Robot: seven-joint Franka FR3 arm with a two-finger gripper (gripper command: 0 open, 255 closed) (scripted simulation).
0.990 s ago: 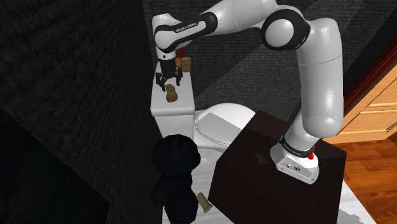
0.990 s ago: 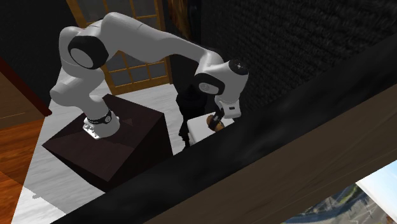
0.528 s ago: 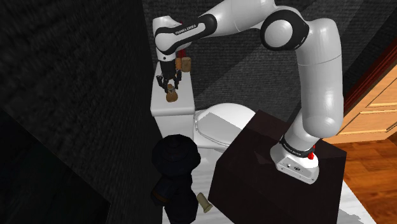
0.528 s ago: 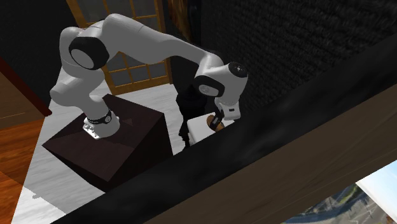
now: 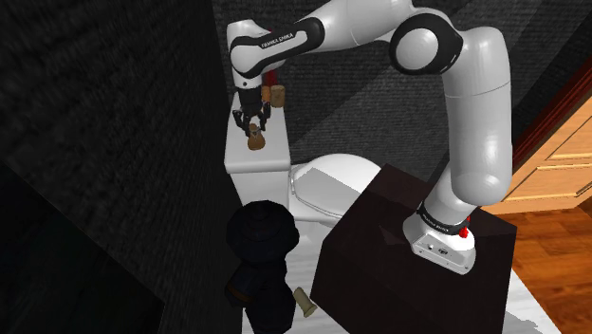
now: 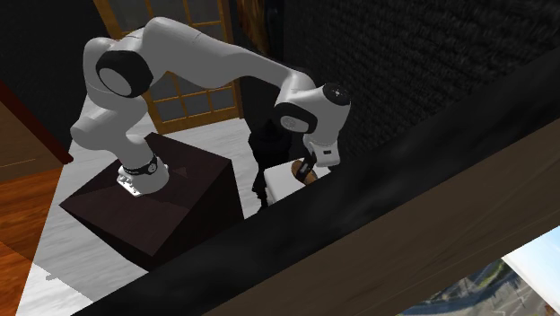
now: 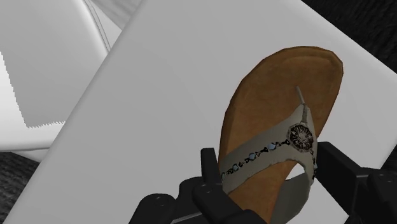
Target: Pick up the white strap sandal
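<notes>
Shoulder view, counts, largest first.

- One white Franka arm (image 5: 474, 114), bolted to one dark box stand (image 5: 379, 237) at 4 o'clock of the frame. The arm rises, then reaches toward 10 o'clock.
- One white toilet: closed seat lid (image 5: 327, 185) at 10 o'clock of the stand, with the flat tank lid (image 5: 256, 159) beyond it, further toward 10 o'clock.
- One dark lumpy object (image 5: 261, 249) on the floor at 6 o'clock of the tank. I cannot tell what it is.
- One black gripper (image 5: 252, 126), pointing down over the tank lid.
- One strap sandal (image 5: 254, 143), directly under the gripper on the tank lid. It has a brown footbed and an off-white strap.
- One brown object (image 5: 278, 93) at 1 o'clock of the sandal, near it but apart from it.
- One small brown item (image 5: 304, 304) on the floor at 5 o'clock of the dark lumpy object.

Wrist view: the gripper (image 7: 268, 159) has its two fingers (image 7: 208, 167) part-way closed. One presses each long edge of the sandal (image 7: 280, 95) at the beaded strap, so the sandal is clasped. The white tank lid (image 7: 159, 95) lies behind it. I cannot tell whether the sole is clear of the lid.

Second exterior view: the gripper (image 6: 303, 167) is at 3 o'clock of the stand (image 6: 153, 206), with the sandal (image 6: 308, 176) showing brown at its tip.
</notes>
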